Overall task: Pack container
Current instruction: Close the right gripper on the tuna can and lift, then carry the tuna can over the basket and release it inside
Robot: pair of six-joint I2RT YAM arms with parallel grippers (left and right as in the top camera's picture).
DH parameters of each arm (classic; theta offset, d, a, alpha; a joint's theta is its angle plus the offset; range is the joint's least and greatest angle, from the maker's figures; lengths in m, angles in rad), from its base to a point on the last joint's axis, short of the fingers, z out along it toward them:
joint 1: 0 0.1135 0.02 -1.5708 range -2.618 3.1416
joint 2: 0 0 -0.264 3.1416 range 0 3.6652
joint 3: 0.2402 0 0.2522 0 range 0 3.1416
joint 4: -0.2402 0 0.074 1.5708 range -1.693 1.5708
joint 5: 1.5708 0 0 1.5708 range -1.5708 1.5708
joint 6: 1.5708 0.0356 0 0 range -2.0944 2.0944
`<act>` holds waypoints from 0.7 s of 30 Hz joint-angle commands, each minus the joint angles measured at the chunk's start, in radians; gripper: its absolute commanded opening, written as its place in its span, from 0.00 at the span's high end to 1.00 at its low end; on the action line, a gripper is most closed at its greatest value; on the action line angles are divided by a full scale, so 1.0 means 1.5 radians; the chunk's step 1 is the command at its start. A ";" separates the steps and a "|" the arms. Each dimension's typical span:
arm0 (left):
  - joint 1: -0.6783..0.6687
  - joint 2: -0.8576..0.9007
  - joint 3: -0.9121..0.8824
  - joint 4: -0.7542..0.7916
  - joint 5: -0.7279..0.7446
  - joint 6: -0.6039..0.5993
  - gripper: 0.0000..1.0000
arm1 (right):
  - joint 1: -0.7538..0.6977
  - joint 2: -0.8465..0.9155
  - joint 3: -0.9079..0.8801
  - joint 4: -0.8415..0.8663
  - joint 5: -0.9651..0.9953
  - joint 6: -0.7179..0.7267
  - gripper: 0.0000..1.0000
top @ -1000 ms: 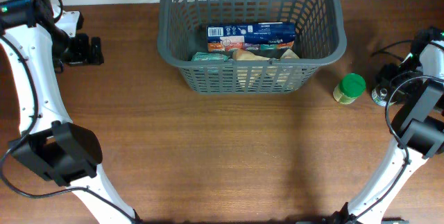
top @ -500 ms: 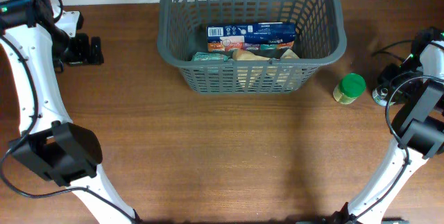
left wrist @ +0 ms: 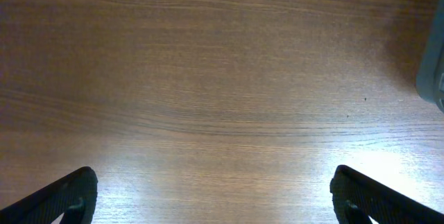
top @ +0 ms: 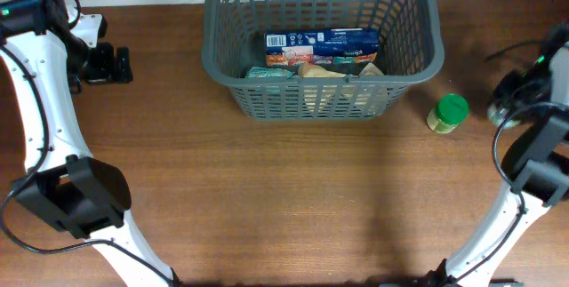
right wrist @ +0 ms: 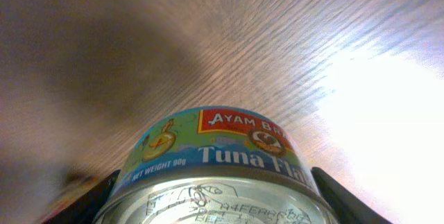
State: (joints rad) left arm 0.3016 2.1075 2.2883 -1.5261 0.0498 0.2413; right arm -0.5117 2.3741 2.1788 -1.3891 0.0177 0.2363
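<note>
The dark grey container (top: 311, 100) stands at the back middle of the table and holds a blue box (top: 322, 45), a teal packet and a beige packet. My right gripper (top: 514, 91) is at the far right, shut on a tuna can (right wrist: 215, 161) whose sides sit between the two black fingers (right wrist: 215, 196). The can (top: 500, 107) looks blurred in the overhead view. My left gripper (top: 108, 63) is open and empty over bare wood at the far left, its fingers wide apart (left wrist: 215, 196).
A jar with a green lid (top: 447, 113) stands on the table between the container and my right gripper. A corner of the container shows at the right edge of the left wrist view (left wrist: 433, 78). Cables trail at the right table edge.
My right gripper with the tuna can has shifted straight up, away from its spot on the table. The left arm has not moved.
</note>
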 commanded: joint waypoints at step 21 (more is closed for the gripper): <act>0.002 -0.005 -0.003 -0.001 0.010 -0.009 0.01 | 0.510 -0.211 0.191 0.017 0.031 -0.044 0.96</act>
State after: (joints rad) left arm 0.3016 2.1075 2.2883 -1.5257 0.0502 0.2413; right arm 0.2306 1.9659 2.4966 -1.3819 0.0402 0.1894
